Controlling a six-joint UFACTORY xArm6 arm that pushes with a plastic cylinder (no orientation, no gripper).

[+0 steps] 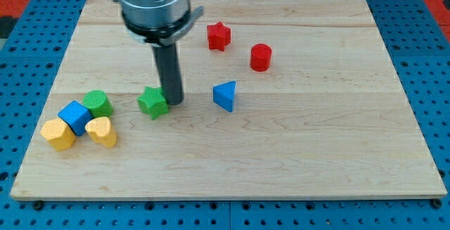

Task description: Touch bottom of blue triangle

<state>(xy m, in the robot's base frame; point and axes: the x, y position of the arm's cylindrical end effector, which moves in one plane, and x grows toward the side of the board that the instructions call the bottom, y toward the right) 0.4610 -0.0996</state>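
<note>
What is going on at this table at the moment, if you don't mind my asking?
I am a single arm with a rod, sliding blocks about on a wooden board. My tip sits right beside the green star, on its right. The blue triangle, whose bottom I am to touch, lies further right, apart from my tip and not yet touched.

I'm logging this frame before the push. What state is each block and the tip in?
my tip: down on the board, beside the green star's right edge
green star: flat, next to the tip
blue triangle: alone, untouched, right of the tip
red star: alone
red cylinder: upright, alone
green cylinder, blue cube, yellow heart, yellow block: clustered
</note>
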